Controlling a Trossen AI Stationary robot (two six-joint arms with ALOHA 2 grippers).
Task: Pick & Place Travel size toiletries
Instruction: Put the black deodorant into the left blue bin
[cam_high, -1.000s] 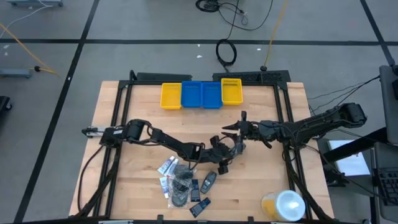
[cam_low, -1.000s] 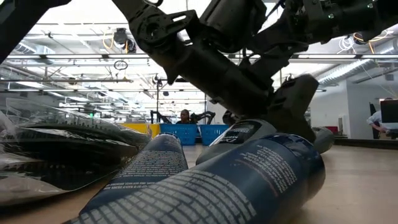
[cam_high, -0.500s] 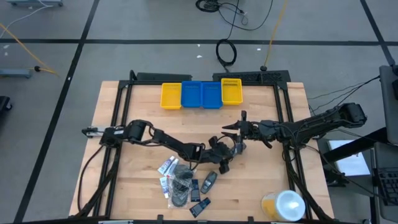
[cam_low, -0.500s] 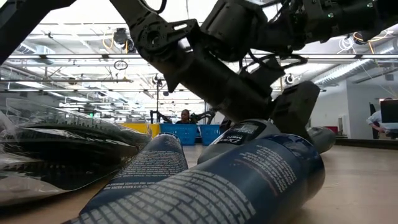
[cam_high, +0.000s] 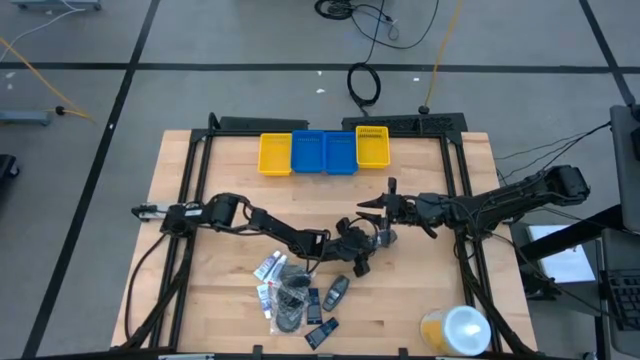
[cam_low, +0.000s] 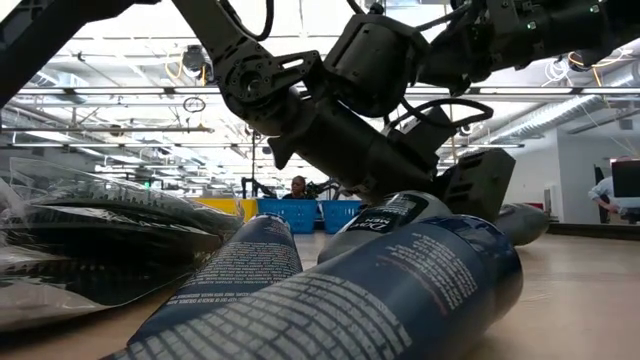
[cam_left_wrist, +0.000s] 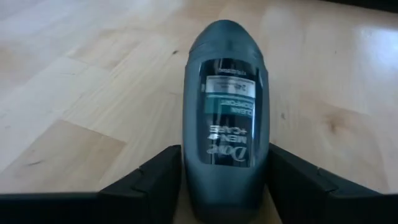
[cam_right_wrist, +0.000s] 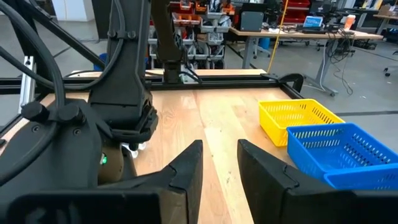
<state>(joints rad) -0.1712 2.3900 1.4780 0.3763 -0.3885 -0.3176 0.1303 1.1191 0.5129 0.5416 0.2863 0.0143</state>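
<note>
In the low view most of the scene is blocked by toiletries lying right against the lens: a big dark blue tube (cam_low: 400, 290) fills the foreground, a second tube (cam_low: 235, 270) lies beside it, and a crinkled clear packet (cam_low: 90, 240) covers one side, its contents hard to read. From above, the left end effector (cam_high: 358, 262) is mostly buried under its own wrist, so its fingers cannot be made out there.

The left wrist view settles it: a dark grey mini bottle (cam_left_wrist: 225, 124) lies flat on the wooden table (cam_left_wrist: 74, 81), label up, its near end between the two dark fingers (cam_left_wrist: 155, 180), which stand spread on either side of it, close against its flanks; whether they press it I cannot tell. The bottle's near end is cut off by the frame edge.

The right end effector (cam_high: 375, 213) hangs near the middle of the table, just beside the left wrist, fingers (cam_right_wrist: 186, 165) apart with a narrow gap and nothing between them.

The remaining toiletries (cam_high: 295, 295) lie in a loose heap near the table's front edge, just beside the left end effector. A row of yellow and blue bins (cam_high: 323, 152) stands along the far edge, and a yellow container with a white lid (cam_high: 455, 330) sits at the front right corner
</note>
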